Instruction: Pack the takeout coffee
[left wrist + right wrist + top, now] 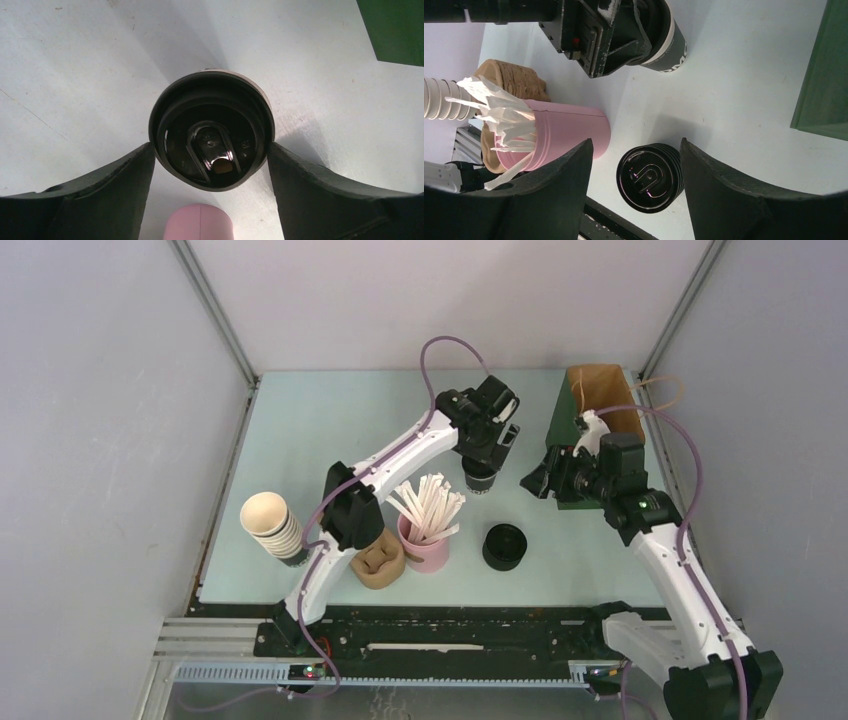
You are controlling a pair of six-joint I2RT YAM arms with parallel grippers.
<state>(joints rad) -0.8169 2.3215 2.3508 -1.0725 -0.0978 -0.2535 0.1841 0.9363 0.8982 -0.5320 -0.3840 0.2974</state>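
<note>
The takeout coffee, a small black cup with a black lid, stands upright on the table near its middle. My left gripper hangs straight above it, and its fingers are open, one on each side of the lid. In the right wrist view the cup shows a white band and lettering below that gripper. My right gripper hovers to the right of the cup, open and empty, looking down past a squat stack of lids.
An open paper bag, green outside and brown inside, lies at the back right behind the right arm. A pink holder of white straws, a brown pulp carrier, a ribbed cup stack and the lid stack line the front.
</note>
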